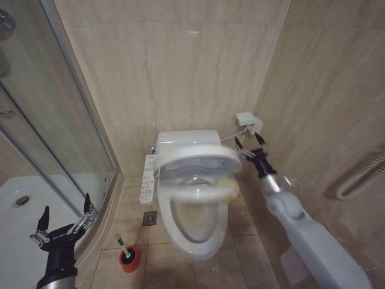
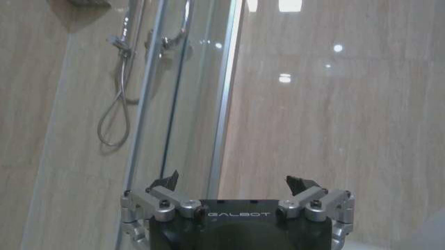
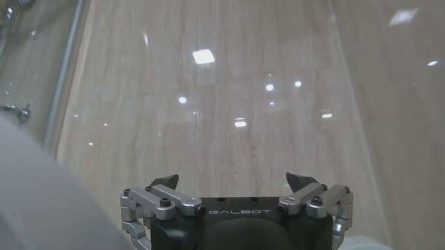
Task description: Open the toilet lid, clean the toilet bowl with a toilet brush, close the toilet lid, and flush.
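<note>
The toilet lid is tilted partway up at the centre of the head view, with the white ring seat showing under it. Below lies the toilet bowl, yellowish inside. My right gripper stands open right beside the lid's right edge; I cannot tell whether it touches. The right wrist view shows that gripper with nothing between its fingers and a blurred white lid surface beside it. The toilet brush stands in its red holder on the floor left of the bowl. My left gripper hangs open at the lower left.
The glass shower enclosure and its white tray fill the left side, close to my left arm. A control panel juts from the toilet's left. A floor drain, a wall socket and a grab rail are nearby.
</note>
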